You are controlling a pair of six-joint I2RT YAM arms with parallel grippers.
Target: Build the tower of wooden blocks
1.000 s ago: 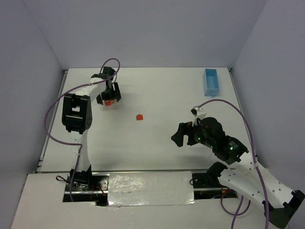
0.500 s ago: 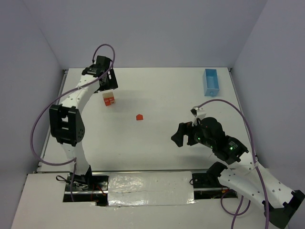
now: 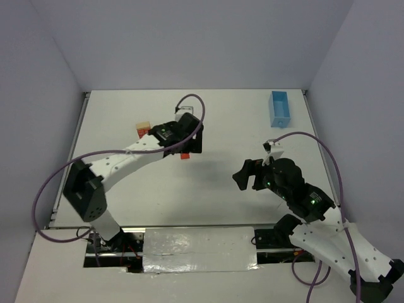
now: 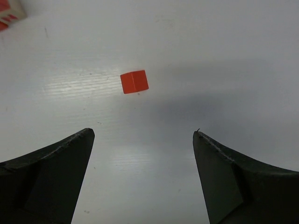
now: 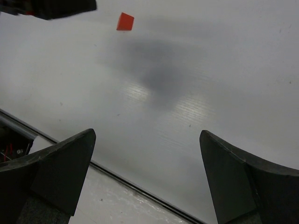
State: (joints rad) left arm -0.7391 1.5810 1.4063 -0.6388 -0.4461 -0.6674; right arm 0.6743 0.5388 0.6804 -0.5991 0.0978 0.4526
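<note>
- Left pincer [image 4: 142,134]: jaws spread wide, nothing held.
- Red cube [image 4: 134,81] is seen just ahead, approx. centred betw. the fingers, on the white surface [image 4: 224,56], one edge turned toward the camera.
- Cube is judged light, rigid, smooth, v. small vs. the fingers. It is best taken squarely on two opposite flat faces, else easily flicked away.
- Tan-and-red stack [image 3: 144,129] stands apart.
- Right pincer [image 5: 147,135]: wide, empty.

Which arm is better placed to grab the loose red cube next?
Left. The left tool is open just short of the red cube, which lies almost centred ahead of it. The right tool is also open but sits farther away.
</note>
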